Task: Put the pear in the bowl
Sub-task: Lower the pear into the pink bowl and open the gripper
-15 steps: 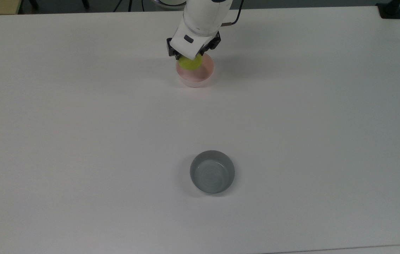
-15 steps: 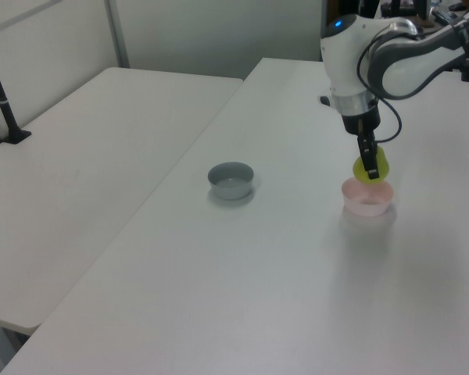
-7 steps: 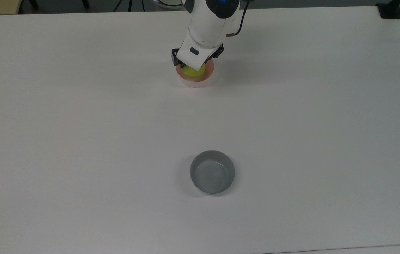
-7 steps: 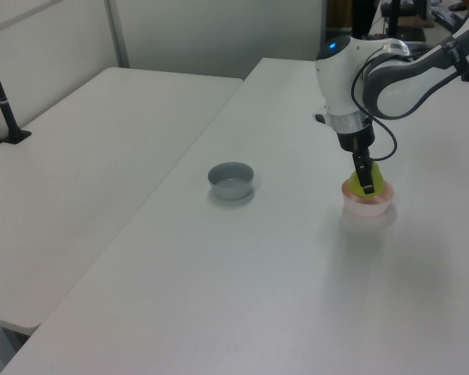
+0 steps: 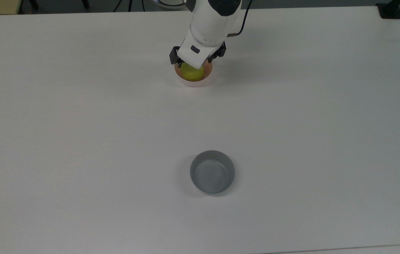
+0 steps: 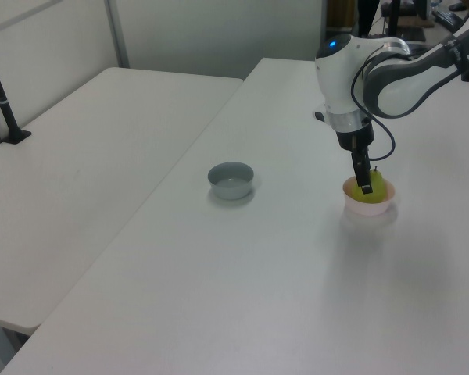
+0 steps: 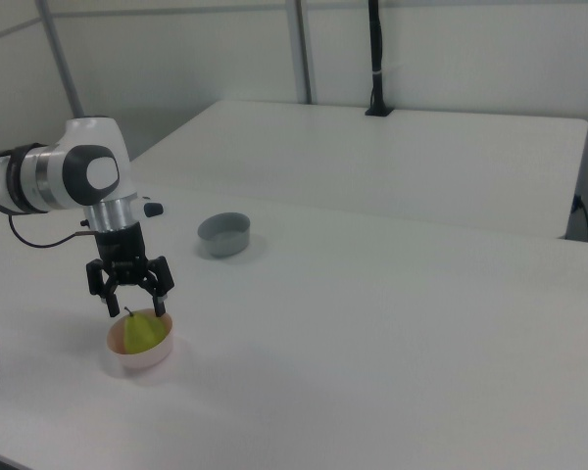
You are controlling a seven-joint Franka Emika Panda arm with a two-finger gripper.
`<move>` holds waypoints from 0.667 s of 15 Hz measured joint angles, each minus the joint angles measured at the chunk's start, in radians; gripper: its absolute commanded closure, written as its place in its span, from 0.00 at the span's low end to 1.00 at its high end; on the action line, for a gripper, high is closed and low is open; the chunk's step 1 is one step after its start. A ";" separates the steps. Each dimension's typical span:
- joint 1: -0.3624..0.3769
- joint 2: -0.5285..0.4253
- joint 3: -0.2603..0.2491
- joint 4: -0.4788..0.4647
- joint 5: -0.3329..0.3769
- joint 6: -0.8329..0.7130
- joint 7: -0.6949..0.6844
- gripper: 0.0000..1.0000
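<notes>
White table (image 5: pixel 80 123) fills the frame. Pear (image 7: pixel 144 332) sits in the pink bowl (image 7: pixel 140 354), lower left of the right view, stem visible; gripper (image 7: pixel 130 303) spread open above, holding nothing. Grey bowl (image 5: pixel 212 171) stands well apart.

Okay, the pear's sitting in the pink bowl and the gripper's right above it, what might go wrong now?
Two risks. The open gripper sits low, its fingers straddling the pear close to the bowl; lifting at an angle might clip the stem or the rim and drag the light bowl across the table. Also, the pear stands upright and rises above the rim, so a nudge could tip it out.
</notes>
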 measured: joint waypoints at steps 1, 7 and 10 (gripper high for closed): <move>-0.001 -0.006 -0.002 0.015 0.000 -0.003 0.002 0.00; -0.084 -0.032 -0.020 0.247 0.000 -0.123 0.008 0.00; -0.142 -0.040 -0.024 0.348 0.002 -0.159 0.008 0.00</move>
